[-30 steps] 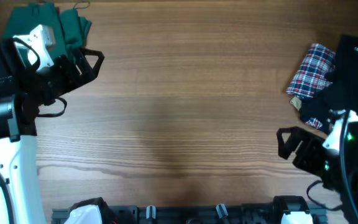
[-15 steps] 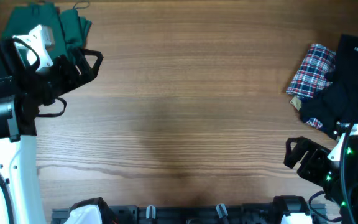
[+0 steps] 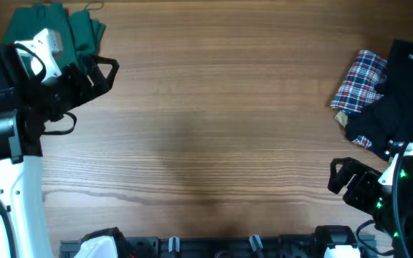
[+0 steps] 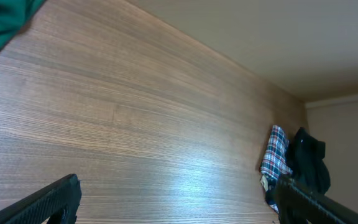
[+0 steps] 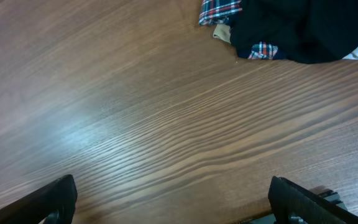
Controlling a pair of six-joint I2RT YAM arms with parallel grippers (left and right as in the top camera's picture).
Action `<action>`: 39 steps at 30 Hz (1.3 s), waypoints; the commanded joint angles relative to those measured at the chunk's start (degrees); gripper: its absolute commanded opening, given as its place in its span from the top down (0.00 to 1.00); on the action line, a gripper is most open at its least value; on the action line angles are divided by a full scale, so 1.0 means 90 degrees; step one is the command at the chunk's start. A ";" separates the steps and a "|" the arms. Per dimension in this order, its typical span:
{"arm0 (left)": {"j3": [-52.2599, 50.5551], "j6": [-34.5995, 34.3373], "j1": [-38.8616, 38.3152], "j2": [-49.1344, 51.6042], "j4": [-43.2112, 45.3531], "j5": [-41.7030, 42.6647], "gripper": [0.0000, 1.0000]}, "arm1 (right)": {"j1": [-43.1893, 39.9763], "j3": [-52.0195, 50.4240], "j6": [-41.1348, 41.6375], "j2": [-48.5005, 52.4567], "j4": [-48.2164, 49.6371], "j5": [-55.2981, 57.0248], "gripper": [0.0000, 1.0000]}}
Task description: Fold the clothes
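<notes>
Seeing clothes (image 3: 81,29) bunched at far-left desk (image 3: 206,107) corner, just beside left end effector (image 3: 102,72), jaws wide, empty. Right end effector (image 3: 340,175), wide too, well apart; we judge left arm nearer.

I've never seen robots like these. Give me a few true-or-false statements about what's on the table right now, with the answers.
1. The green garment sits in a corner of the table, on the left arm's side. True.
2. The left gripper grips that garment. False: its jaws stand open and empty.
3. The plaid cloth lies against the black garment. True.
4. The right gripper is shut on the plaid cloth. False: it is open, holding nothing.
</notes>
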 commanded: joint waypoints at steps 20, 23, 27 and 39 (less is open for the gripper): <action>0.0007 0.0155 -0.0034 -0.0068 0.0000 -0.0044 0.00 | 0.0017 -0.2953 -0.1452 -0.2509 0.4964 0.0005 0.00; 0.0007 0.0155 -0.0034 -0.0068 0.0000 -0.0046 0.00 | 0.0017 -0.3966 -0.1494 -0.3028 0.5790 -0.0418 0.00; 0.0007 0.0155 -0.0034 -0.0068 0.0000 -0.0044 0.00 | 0.0017 -0.5139 -0.1498 -0.3582 0.7089 -0.0833 0.00; 0.0007 0.0155 -0.0034 -0.0068 0.0000 -0.0044 0.00 | 0.0007 -0.6863 -0.1807 -0.4444 0.8534 -0.0831 0.00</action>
